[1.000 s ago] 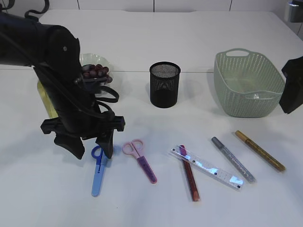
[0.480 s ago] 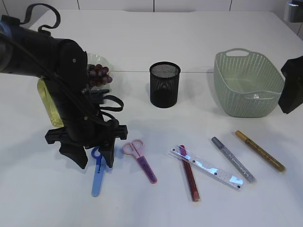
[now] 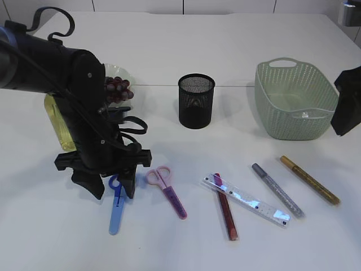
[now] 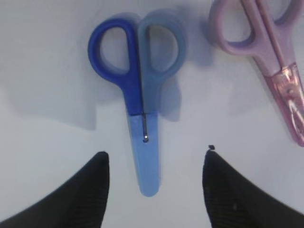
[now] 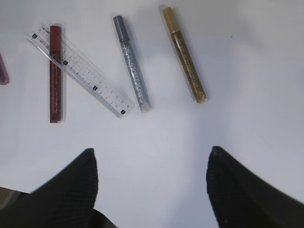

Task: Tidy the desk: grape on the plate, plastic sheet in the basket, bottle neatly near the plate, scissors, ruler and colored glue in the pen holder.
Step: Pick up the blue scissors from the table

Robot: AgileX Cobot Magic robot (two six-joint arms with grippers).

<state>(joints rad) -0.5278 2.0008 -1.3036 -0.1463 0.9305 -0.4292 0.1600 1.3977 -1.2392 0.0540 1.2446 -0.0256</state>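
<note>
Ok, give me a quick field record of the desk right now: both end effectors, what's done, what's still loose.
left end effector: open, straddling the blue scissors, not gripping
right end effector: open, empty, above bare table
plate: grape on it
bottle: beside plate, partly hidden by the left arm
pen holder: looks empty
basket: contents unclear
loose: pink scissors, ruler lying across the red glue, silver glue, gold glue
</note>
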